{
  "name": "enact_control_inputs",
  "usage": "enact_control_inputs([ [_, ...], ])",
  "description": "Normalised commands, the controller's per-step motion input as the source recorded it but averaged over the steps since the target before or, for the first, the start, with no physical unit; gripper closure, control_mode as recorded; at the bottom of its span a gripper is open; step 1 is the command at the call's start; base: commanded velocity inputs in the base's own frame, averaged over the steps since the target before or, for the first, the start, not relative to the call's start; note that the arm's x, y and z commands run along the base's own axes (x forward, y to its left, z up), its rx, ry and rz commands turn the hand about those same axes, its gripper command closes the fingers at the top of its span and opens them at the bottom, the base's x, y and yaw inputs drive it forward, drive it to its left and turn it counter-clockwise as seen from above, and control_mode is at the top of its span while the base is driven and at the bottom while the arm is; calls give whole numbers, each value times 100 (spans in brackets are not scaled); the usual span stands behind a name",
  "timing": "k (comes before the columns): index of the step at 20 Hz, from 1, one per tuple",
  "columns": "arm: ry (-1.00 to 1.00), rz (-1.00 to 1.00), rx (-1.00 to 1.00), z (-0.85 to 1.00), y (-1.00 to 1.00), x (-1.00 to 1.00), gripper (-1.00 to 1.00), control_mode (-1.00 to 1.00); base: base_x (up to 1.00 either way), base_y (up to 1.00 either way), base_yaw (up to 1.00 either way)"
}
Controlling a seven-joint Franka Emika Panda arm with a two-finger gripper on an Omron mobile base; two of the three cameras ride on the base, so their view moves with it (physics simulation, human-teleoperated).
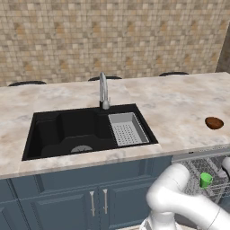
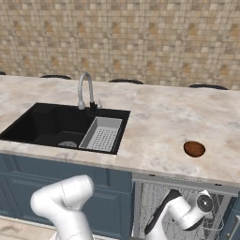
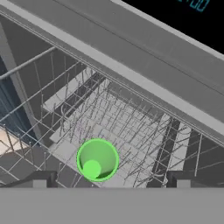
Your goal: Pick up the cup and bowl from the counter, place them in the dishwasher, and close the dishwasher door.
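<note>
Green and upright, the cup (image 3: 97, 160) stands in the dishwasher's wire rack (image 3: 131, 127), directly ahead of the fingers (image 3: 111, 180) and between their two tips in the hand view, free of both. Spread wide, the fingers grasp nothing. Down in the open dishwasher (image 1: 211, 173) the cup (image 1: 205, 179) sits near the rack's front edge. Above the fingers, on the table (image 2: 159, 122), the bowl (image 2: 194, 148) rests alone, well apart from the sink (image 2: 65, 126).

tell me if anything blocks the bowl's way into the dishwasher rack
Nothing visible does. The bowl sits alone on the counter, just above the open dishwasher. The rack holds only the cup, with space beside it.
</note>
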Motion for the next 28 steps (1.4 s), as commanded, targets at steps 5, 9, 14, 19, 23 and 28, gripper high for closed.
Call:
enact_control_inputs([
  [5,0,3,-1,64,0,-2,-100,-100,0,0,0],
  [9,0,0,0,54,0,0,-100,-100,0,0,0],
  [14,8,0,-4,54,0,5,-100,-100,0,0,0],
  [19,29,0,-15,51,0,38,-100,-100,0,0,0],
  [23,28,0,-13,63,-1,24,-100,-100,0,0,0],
  [28,12,3,-3,89,-11,13,-100,-100,0,0,0],
])
